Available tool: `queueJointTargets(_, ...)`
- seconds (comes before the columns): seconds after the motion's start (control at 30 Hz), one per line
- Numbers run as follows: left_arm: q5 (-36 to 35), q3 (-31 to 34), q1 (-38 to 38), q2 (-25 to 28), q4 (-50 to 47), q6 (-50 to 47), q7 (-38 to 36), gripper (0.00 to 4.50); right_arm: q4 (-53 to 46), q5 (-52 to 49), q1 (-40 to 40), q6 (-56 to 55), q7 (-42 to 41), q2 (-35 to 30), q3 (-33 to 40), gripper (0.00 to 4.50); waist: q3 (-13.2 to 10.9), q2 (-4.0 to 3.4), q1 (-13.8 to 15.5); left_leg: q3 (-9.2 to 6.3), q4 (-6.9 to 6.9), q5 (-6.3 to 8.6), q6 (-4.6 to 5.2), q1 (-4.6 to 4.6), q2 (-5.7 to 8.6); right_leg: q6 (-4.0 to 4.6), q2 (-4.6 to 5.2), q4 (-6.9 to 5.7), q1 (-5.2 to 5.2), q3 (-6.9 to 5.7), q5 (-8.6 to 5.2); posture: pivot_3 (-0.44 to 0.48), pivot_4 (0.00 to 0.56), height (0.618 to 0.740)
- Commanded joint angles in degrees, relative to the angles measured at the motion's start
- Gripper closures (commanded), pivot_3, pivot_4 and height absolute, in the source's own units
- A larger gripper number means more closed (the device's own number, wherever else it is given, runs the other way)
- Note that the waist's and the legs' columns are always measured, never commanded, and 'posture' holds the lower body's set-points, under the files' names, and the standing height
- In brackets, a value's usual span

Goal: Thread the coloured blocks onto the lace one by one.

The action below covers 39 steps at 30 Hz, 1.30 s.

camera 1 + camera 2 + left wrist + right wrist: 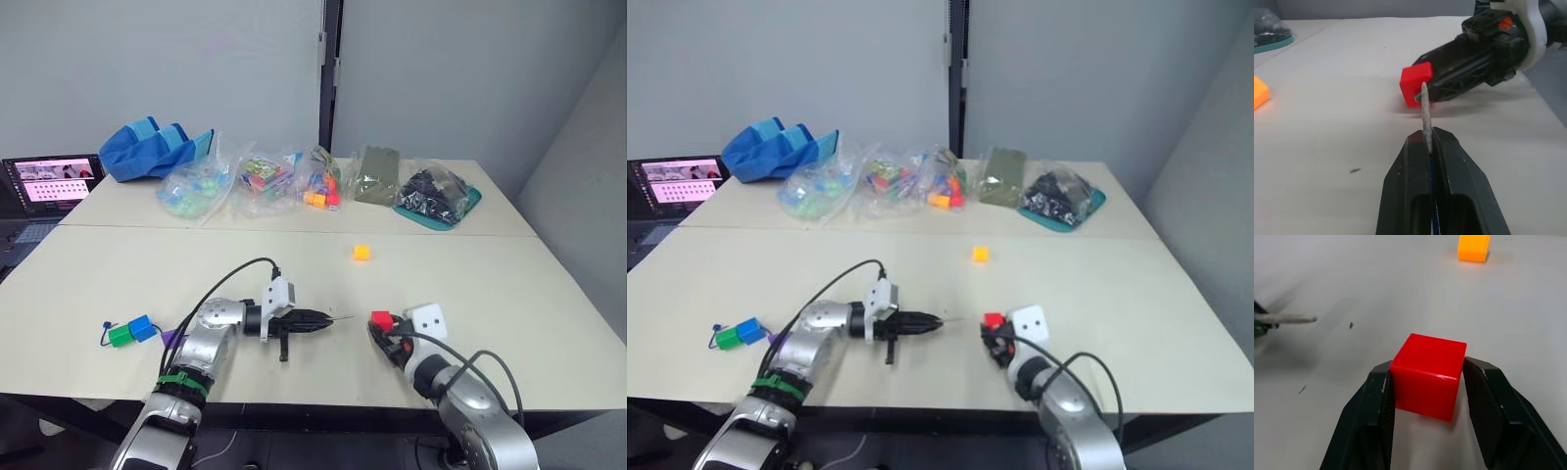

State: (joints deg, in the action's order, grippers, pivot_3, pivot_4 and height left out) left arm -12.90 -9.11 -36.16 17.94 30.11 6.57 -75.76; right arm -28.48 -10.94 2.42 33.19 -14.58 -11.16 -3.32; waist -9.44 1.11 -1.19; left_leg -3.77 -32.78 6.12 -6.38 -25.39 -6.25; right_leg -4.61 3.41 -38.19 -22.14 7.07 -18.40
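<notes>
The right claw (pixel 1425 382) is clamped on the red block (pixel 1428 374), one black finger on each side face, and holds it low over the table (pixel 470 284). Beside the red block, toward the robot's left, the left claw (pixel 1428 147) is pinched narrow on the lace, whose stiff pale tip (pixel 1424 110) sticks out past the fingertips and points at the block with a small gap between them. To do this step well, I judge the block must be turned until its hole faces the tip; no hole shows on the faces in view, so that comes first. Then the tip should go in straight along its own line, slowly, with the red block kept steady. Farther from the red block, the yellow-orange block (pixel 361 252) lies loose toward the table's far side. Well off to the robot's left lie the blue block (pixel 143 327), green block (pixel 120 335) and purple block (pixel 172 338), close together. No brand, label or readable writing shows on any of these.
</notes>
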Motion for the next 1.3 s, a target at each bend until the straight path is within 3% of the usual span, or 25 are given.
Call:
queueJointTargets(0.03,0.0,-0.3,-2.6,-0.9,2.6,2.2,-1.5,4.5,-4.0,-2.0,1.7,1.2,2.6,3.3,0.6,2.91,0.0,0.0,-0.1,0.0,0.0,0.0,0.0,0.0,0.0,0.0,0.0,0.0,0.0,0.0,0.0,0.0,0.15,0.74)
queueJointTargets(0.07,0.0,-0.3,-3.1,-1.2,3.2,2.5,-1.6,4.5,-4.4,-2.6,2.0,1.5,3.0,4.0,1.1,1.88,0.0,0.0,-0.1,-0.01,0.01,0.0,0.0,0.0,0.0,0.0,0.0,0.0,-0.01,-0.01,0.0,0.0,0.15,0.74)
queueJointTargets(0.2,0.3,-0.5,-4.6,-2.1,6.2,3.8,-2.6,4.5,-10.4,-5.2,4.3,6.2,1.5,1.5,2.3,0.47,0.0,0.0,0.2,-0.01,-0.01,0.0,0.0,-0.06,0.0,0.0,0.01,0.03,-0.01,-0.01,0.0,0.0,0.15,0.74)
queueJointTargets(0.27,0.4,-0.4,-5.2,-2.2,7.4,4.4,-3.0,4.5,-13.6,-6.7,4.8,8.3,-0.2,-1.7,4.1,0.04,0.0,0.0,0.3,-0.01,-0.02,0.0,0.0,-0.07,0.0,0.0,0.01,0.04,-0.01,-0.01,0.0,0.0,0.15,0.74)
queueJointTargets(0.4,1.0,0.2,-5.9,-2.3,8.8,5.2,-1.6,4.5,-16.2,-12.1,3.2,11.7,-6.2,-9.1,8.4,0.04,0.0,0.01,0.2,-0.01,-0.03,0.0,0.0,-0.07,0.0,0.0,0.01,0.05,0.0,-0.01,0.0,0.0,0.15,0.74)
queueJointTargets(0.63,1.2,0.7,-3.5,-1.7,7.0,5.4,-0.1,4.5,-12.9,-23.8,-6.1,17.3,-25.7,-31.3,12.7,0.04,0.0,0.01,-0.2,-0.02,-0.04,0.01,0.02,-0.04,0.01,0.0,0.01,0.06,0.03,0.0,0.0,0.0,0.15,0.74)
queueJointTargets(0.8,5.2,-1.1,-0.3,-0.3,4.5,7.4,3.4,4.5,5.5,-13.0,-21.8,3.4,-43.9,-44.2,-0.9,0.04,0.0,0.0,-0.4,-0.02,-0.09,0.02,0.03,-0.04,0.05,-0.03,0.04,0.1,0.05,0.03,0.01,0.0,0.15,0.74)
queueJointTargets(1.03,5.7,-2.3,2.2,0.0,-0.2,4.8,4.9,4.5,19.4,-4.9,-34.0,-4.5,-53.4,-41.5,-12.6,0.04,0.0,0.0,0.0,-0.02,-0.07,0.0,0.01,-0.07,0.05,-0.05,0.04,0.14,0.03,0.0,0.01,0.0,0.15,0.74)
queueJointTargets(1.3,5.8,-2.4,2.5,0.7,-2.6,3.2,6.6,4.5,23.4,0.0,-34.9,-5.6,-52.8,-36.5,-15.9,0.04,0.0,-0.01,0.4,-0.03,-0.1,-0.01,-0.01,-0.06,0.05,-0.05,0.03,0.1,0.02,-0.02,0.01,0.0,0.15,0.74)
